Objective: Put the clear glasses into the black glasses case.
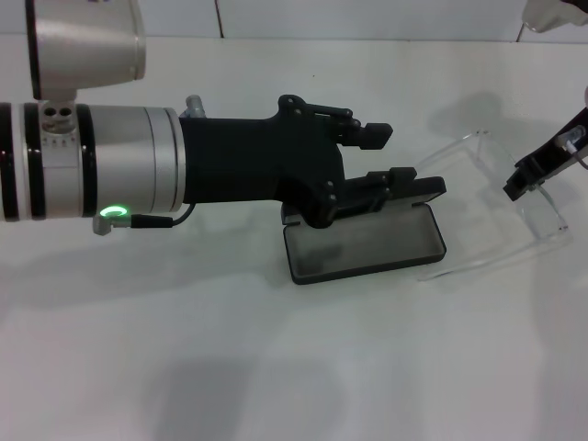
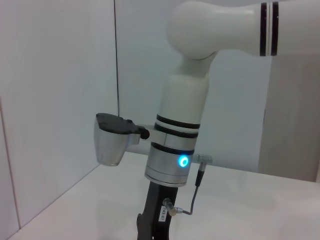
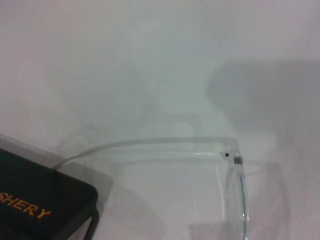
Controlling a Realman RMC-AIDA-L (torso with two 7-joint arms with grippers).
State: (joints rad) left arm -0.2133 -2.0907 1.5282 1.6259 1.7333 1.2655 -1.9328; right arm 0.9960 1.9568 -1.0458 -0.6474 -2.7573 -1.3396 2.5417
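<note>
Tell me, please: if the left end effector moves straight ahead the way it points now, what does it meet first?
Probably the clear glasses. The left end effector points toward them across the open black glasses case; its lower finger is well above the raised lid. Depth is unclear.

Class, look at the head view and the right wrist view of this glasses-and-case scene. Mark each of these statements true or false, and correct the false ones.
1. The black glasses case lies open. True.
2. The clear glasses are inside the case. False: they lie on the white table beside it, with one arm tip over its end.
3. The left gripper is open. True.
4. The right gripper is over the case. False: it is at the glasses.
</note>
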